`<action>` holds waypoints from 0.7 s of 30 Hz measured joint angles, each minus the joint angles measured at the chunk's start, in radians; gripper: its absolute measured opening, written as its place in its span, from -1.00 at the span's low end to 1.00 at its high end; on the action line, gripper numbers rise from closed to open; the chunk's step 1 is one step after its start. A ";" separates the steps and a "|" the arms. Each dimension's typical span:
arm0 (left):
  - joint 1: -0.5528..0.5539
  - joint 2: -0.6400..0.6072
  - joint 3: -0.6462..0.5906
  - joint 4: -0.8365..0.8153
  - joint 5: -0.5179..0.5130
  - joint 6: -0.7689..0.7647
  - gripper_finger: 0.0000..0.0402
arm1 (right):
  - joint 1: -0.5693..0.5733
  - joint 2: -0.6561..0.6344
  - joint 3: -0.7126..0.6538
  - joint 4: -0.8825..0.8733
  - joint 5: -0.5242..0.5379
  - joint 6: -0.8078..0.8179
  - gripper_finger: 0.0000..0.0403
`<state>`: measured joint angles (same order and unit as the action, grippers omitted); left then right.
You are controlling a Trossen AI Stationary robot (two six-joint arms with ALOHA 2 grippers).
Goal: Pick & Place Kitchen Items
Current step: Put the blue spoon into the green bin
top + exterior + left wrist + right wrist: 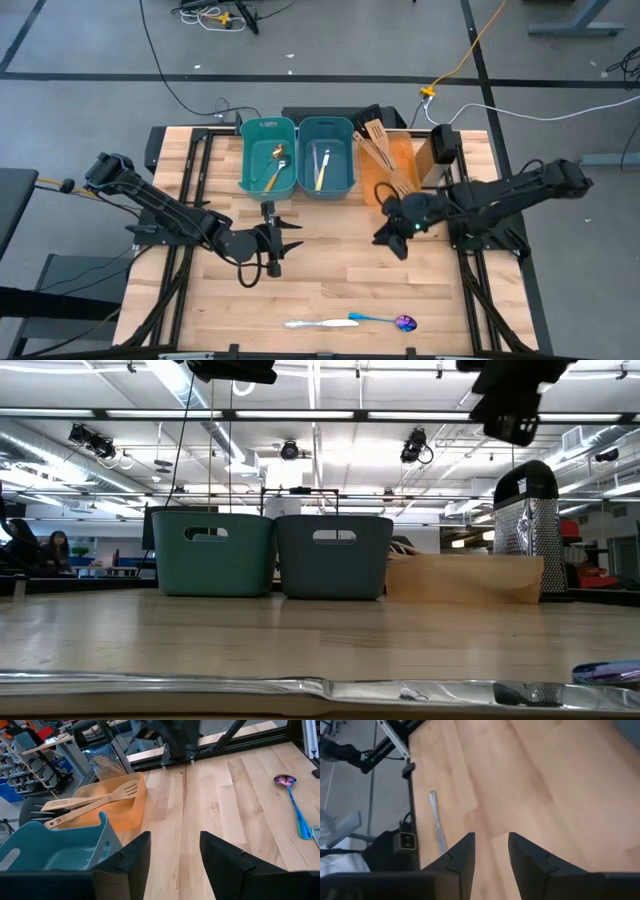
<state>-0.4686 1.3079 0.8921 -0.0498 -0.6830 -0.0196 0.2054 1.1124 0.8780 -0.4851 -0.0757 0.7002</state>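
Observation:
A blue-handled purple spoon [383,320] and a silver piece of cutlery [318,323] lie flat near the table's front edge. The left teal bin [266,155] holds a gold spoon [275,166]. The right teal bin [326,155] holds cream-handled cutlery [322,166]. Two wooden spatulas [92,802] and a black slotted spatula [35,809] lie in the orange tray [392,160]. My left gripper [292,237] hovers open just in front of the bins, nothing between its fingers [131,857]. My right gripper [390,245] hangs open over bare wood in front of the tray, tipped down.
A metal grater [527,525] stands at the far right behind the tray. Bare wooden tabletop [330,280] lies between the bins and the two utensils at the front. Black frame rails run along both table sides.

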 joint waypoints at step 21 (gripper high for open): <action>0.000 0.000 0.000 -0.007 0.000 -0.082 -0.12 | 0.476 0.218 0.001 0.364 0.270 0.202 -0.37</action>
<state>-0.4686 1.3079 0.8921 -0.0569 -0.6830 -0.1017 0.6818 1.3305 0.8791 -0.1214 0.1941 0.9019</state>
